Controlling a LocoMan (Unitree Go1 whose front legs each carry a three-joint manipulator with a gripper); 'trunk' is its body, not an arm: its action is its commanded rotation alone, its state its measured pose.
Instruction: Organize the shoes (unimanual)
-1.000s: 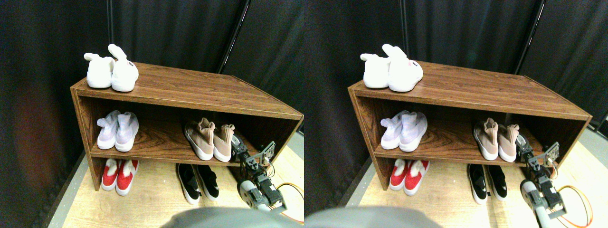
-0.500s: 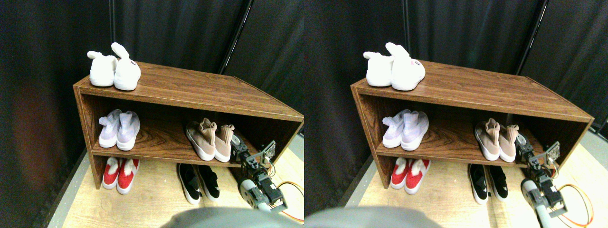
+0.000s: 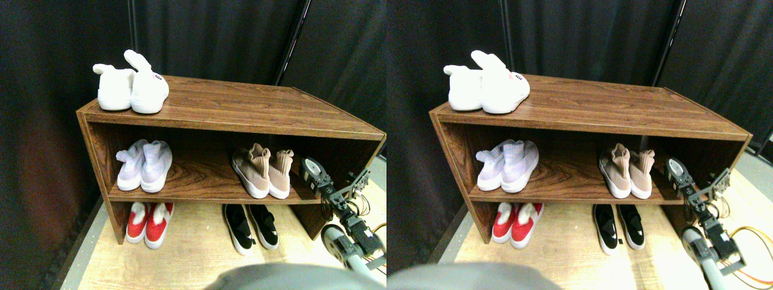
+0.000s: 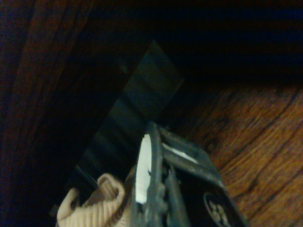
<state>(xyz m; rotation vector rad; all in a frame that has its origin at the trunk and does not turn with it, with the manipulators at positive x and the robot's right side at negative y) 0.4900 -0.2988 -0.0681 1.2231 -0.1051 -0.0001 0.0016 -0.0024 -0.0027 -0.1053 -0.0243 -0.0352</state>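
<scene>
Sneakers in tan knit with sock collars and white soles [image 3: 263, 172] stood paired on the right half of the middle board of the dark walnut-veneer shoe rack [image 3: 241, 115], heels toward me, the two sides touching. I judged that pair already sorted, since they sat square and close like the others around them. Directly beneath, on the pale wood floor [image 3: 193, 254], the low black slip-ons with white soles [image 3: 250, 226] lay side by side under the same board, also tidy to my eye.

I had the right gripper [image 3: 311, 171] just beside the right-hand tan sneaker, inside the rack's open right end and over the board. From the wrist camera, a beige ribbed collar [image 4: 92, 205] showed close against the dark jaw frame [image 4: 184, 189], with wood grain beyond; whether the jaw touched the knit I could not tell. Nor could I tell whether the jaws stood apart or closed, as neither view showed the gap. My reading was that the arm was drawing away from the sneaker, already set beside its mate.

Farther out, lavender knit sneakers [image 3: 145, 166] occupied the board's left half, red-and-white slippers [image 3: 148, 220] the floor below them, and fluffy white bunny-ear slippers [image 3: 130, 87] the rack's top left corner.
</scene>
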